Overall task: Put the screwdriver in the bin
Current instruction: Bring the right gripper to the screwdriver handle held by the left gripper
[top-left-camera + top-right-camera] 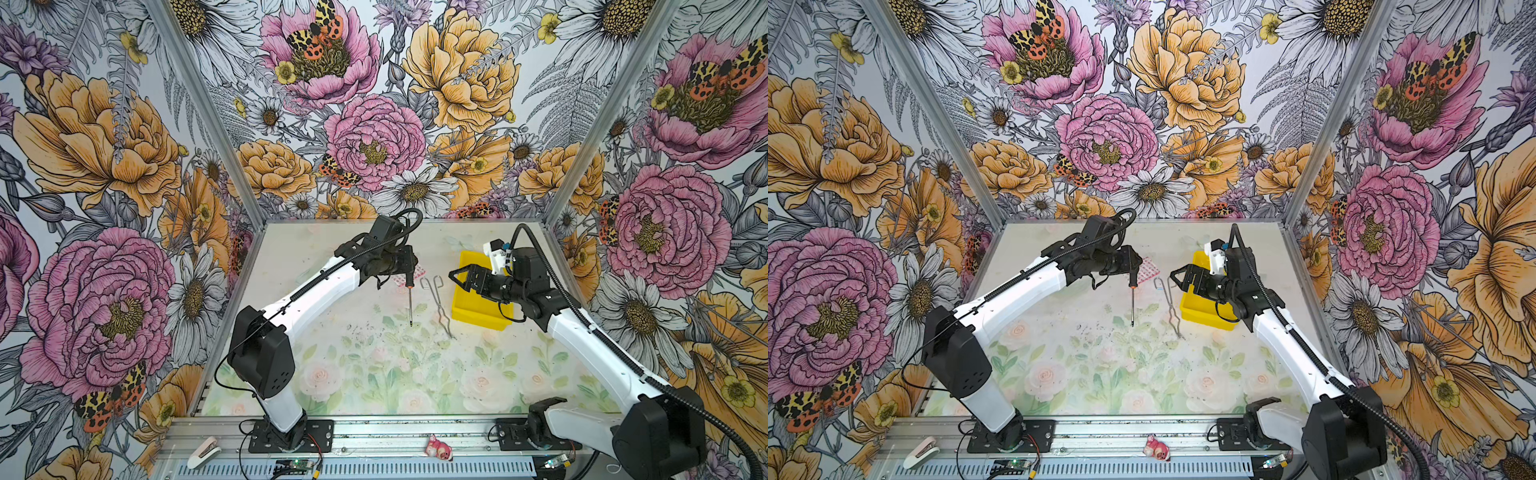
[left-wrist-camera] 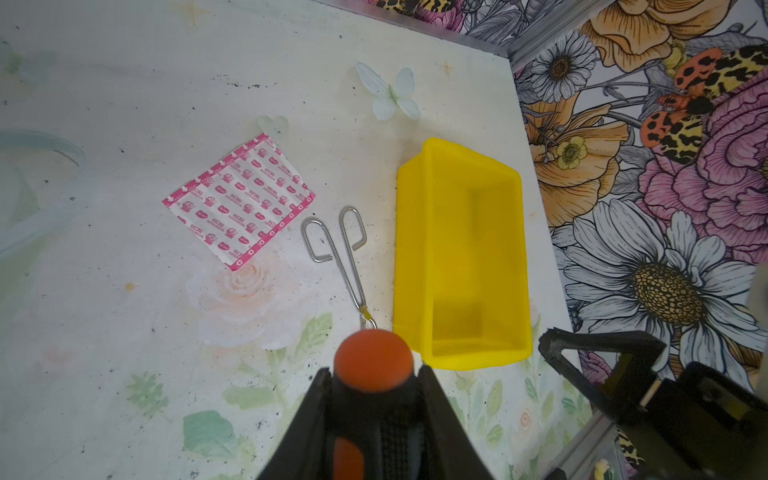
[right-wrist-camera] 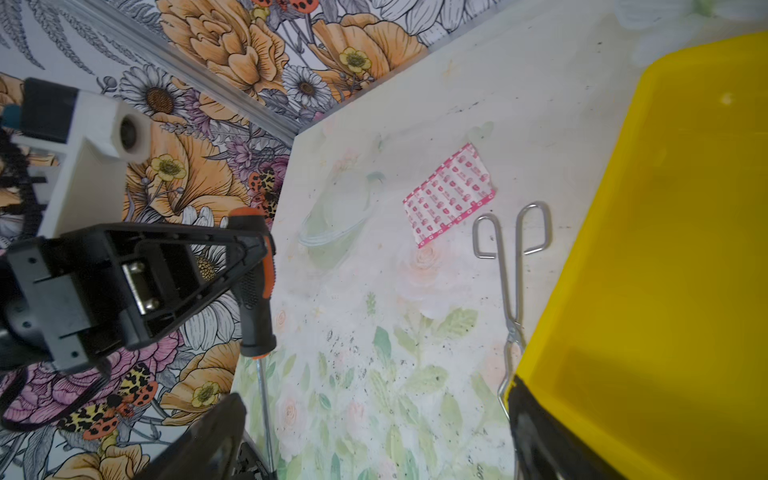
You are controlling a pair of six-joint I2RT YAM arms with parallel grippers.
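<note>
On my left, the left gripper [image 1: 409,275] has its black, wedge-shaped fingers [image 2: 434,409] pinched tight on the screwdriver [image 1: 410,301]. They clamp the black ribbed part of the handle, and the smooth, rounded orange cap pokes out above them. The thin steel shaft hangs straight down over the mat [image 1: 374,365], a pale sheet with a faded rose print and dark specks. I cannot tell whether the tip touches it.

Just behind the handle lies a plaster sheet [image 2: 239,199], flat and rectangular, white with rows of pink marks and a pink border.

Next come the tongs [image 2: 364,311], made of bent silver wire, with two squared loops at the far end and the legs crossing towards me. They lie flat between the screwdriver and the bin, just beside the bin's left wall.

The bin [image 1: 482,322] is glossy yellow plastic, rectangular with rounded corners and low walls, and has nothing inside it. The screwdriver is outside it, off to its left.

The right gripper [image 1: 456,279] hovers over the bin's left wall with its black fingers spread wide and nothing between them.
</note>
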